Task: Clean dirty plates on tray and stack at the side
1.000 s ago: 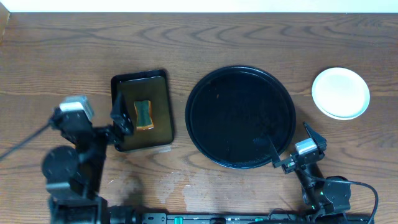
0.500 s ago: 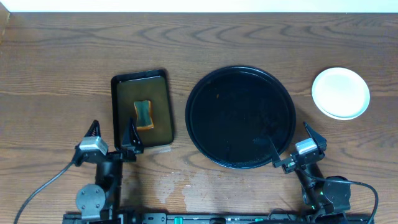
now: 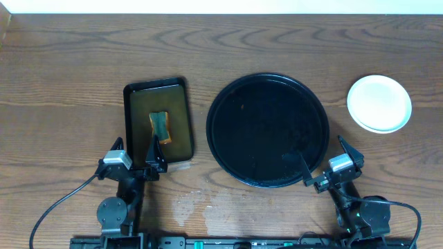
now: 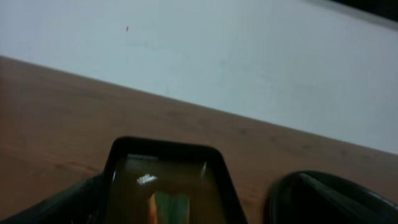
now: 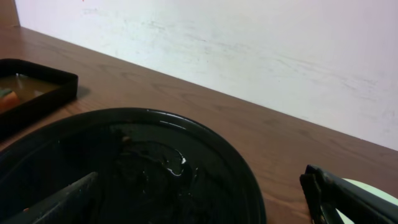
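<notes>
The large round black tray (image 3: 268, 130) lies mid-table with no plates on it; its surface looks wet in the right wrist view (image 5: 124, 168). The pale plates (image 3: 378, 103) sit stacked on the table to the tray's right, and no smears show on the top one. An edge of the stack shows in the right wrist view (image 5: 368, 188). My left gripper (image 3: 136, 153) is open and empty at the front edge of the small rectangular tray. My right gripper (image 3: 320, 149) is open and empty over the round tray's front right rim.
A small dark rectangular tray (image 3: 157, 121) left of the round tray holds brownish liquid and a green-and-orange sponge (image 3: 160, 126); both show in the left wrist view (image 4: 165, 177). Wet marks lie on the wood near the front edge (image 3: 201, 204).
My left arm has drawn back and down from beside the rectangular tray to the tray's front edge, gripper still open. The right arm and the plates have not moved.
</notes>
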